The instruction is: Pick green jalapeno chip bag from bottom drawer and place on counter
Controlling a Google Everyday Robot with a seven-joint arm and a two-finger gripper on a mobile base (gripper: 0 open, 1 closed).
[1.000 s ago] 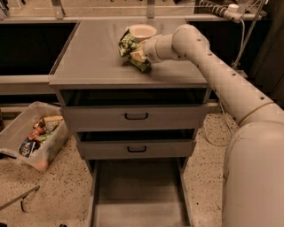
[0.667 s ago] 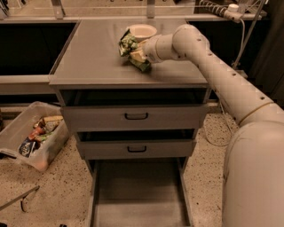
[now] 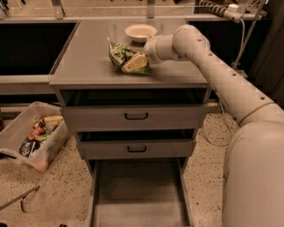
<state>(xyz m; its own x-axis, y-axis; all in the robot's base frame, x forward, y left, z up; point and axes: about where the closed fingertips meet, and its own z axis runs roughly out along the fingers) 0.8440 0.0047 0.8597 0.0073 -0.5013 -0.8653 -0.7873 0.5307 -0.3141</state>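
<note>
The green jalapeno chip bag (image 3: 119, 54) lies wrinkled on the counter (image 3: 84, 62), just in front of the white bowl. My gripper (image 3: 135, 63) reaches in from the right and is open at the bag's right side, with one pale finger (image 3: 133, 64) lying across it. The bag's underside rests on or just above the counter surface. The bottom drawer (image 3: 140, 199) is pulled out at the cabinet's foot, and its grey floor is bare.
A white bowl (image 3: 140, 32) stands at the counter's back, close to my wrist. Two shallower drawers with black handles (image 3: 136, 116) sit above the open one. A clear bin of snack packets (image 3: 31, 137) lies on the floor at left. Cables and a power strip (image 3: 230, 9) are at back right.
The bag has shifted slightly left and toward the counter's front, and the gripper has opened. The arm has stayed still; nothing else has moved.
</note>
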